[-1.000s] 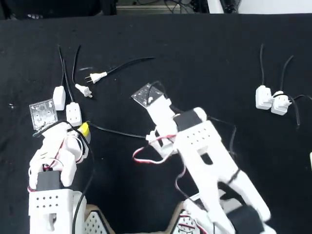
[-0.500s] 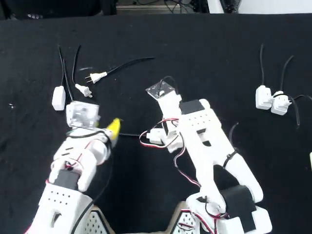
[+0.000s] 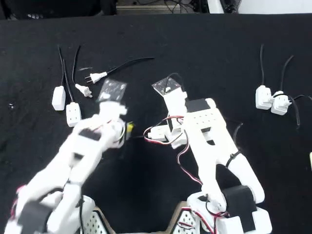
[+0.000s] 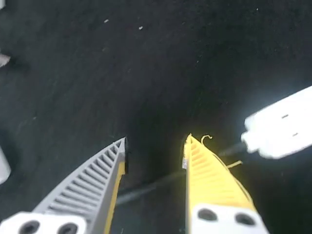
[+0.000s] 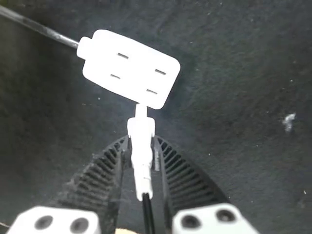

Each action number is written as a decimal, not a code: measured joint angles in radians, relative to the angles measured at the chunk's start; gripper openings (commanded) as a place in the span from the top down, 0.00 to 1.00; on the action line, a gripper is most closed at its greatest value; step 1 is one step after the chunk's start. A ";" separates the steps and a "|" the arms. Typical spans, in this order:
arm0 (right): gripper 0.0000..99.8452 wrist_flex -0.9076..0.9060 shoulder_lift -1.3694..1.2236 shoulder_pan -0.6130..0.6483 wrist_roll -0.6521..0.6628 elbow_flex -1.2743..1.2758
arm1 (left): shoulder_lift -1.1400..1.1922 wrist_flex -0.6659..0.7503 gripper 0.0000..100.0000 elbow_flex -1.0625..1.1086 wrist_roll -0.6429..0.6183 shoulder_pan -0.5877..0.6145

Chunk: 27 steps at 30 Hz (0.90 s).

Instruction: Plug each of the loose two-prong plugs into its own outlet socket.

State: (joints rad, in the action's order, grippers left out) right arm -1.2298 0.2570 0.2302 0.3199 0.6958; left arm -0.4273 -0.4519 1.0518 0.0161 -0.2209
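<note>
Black ribbed fingers (image 5: 107, 175) of my right gripper (image 5: 141, 142) are clamped on a small white two-prong plug (image 5: 141, 131), whose black cord trails back between them. Just ahead of the jaw tips lies a flat white outlet block with four slots (image 5: 129, 68). The plug's nose meets the block's near edge, but I cannot tell whether the prongs have entered a slot.

My left gripper (image 4: 155, 140), one finger grey and one yellow, stands parted with nothing held. A thin black cable (image 4: 146, 187) crosses the black table cover (image 4: 146, 63) beneath the gap. The outlet block (image 4: 282, 129) sits just past the yellow finger's outer side.

Well away from both sets of jaws, two loose white plugs on black cords (image 3: 99, 76) lie near a pair of small white sockets (image 3: 73, 113).
</note>
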 measured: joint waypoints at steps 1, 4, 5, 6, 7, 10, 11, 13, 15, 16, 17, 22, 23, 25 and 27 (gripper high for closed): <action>0.99 0.000 0.000 0.002 0.003 0.000 | 0.063 0.000 0.80 -0.049 0.000 -0.003; 0.99 0.000 0.000 0.002 0.005 0.000 | 0.239 0.000 0.80 -0.147 0.000 -0.002; 0.99 0.000 0.000 0.002 0.009 0.000 | 0.287 0.000 0.80 -0.163 -0.002 -0.003; 0.99 0.000 0.000 0.002 0.009 0.000 | 0.310 -0.005 0.80 -0.183 -0.002 -0.003; 0.99 0.000 0.000 0.000 0.009 0.000 | 0.319 -0.018 0.80 -0.198 -0.002 -0.002; 0.99 -0.014 0.000 -0.005 0.015 -0.025 | 0.319 -0.106 0.80 -0.232 -0.002 -0.003; 0.99 -0.048 0.000 -0.005 0.031 -0.052 | 0.313 -0.137 0.80 -0.236 -0.002 -0.003; 0.99 -0.140 -0.003 -0.005 0.040 -0.129 | 0.292 -0.172 0.80 -0.236 -0.002 -0.002; 0.99 -0.241 -0.020 -0.003 0.043 -0.226 | 0.270 -0.181 0.80 -0.226 -0.014 -0.003; 0.99 -0.278 -0.031 -0.003 0.043 -0.276 | 0.259 -0.184 0.80 -0.215 -0.021 -0.003; 0.99 -0.304 -0.048 -0.003 0.043 -0.327 | 0.252 -0.184 0.80 -0.209 -0.031 -0.003; 0.99 -0.428 -0.245 -0.003 -0.038 -0.555 | 0.242 -0.184 0.80 -0.199 -0.061 -0.038; 0.99 -0.445 -0.296 -0.005 -0.057 -0.592 | 0.242 -0.184 0.80 -0.199 -0.064 -0.043; 0.99 -0.471 -0.388 -0.005 -0.086 -0.658 | 0.242 -0.183 0.80 -0.196 -0.066 -0.052; 0.99 -0.485 -0.448 -0.005 -0.117 -0.707 | 0.242 -0.167 0.80 -0.181 -0.069 -0.052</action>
State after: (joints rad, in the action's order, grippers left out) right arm -1.7146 -0.1910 0.2256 0.2033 -0.0115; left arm -0.1849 -0.6191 0.8707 -0.0529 -0.2731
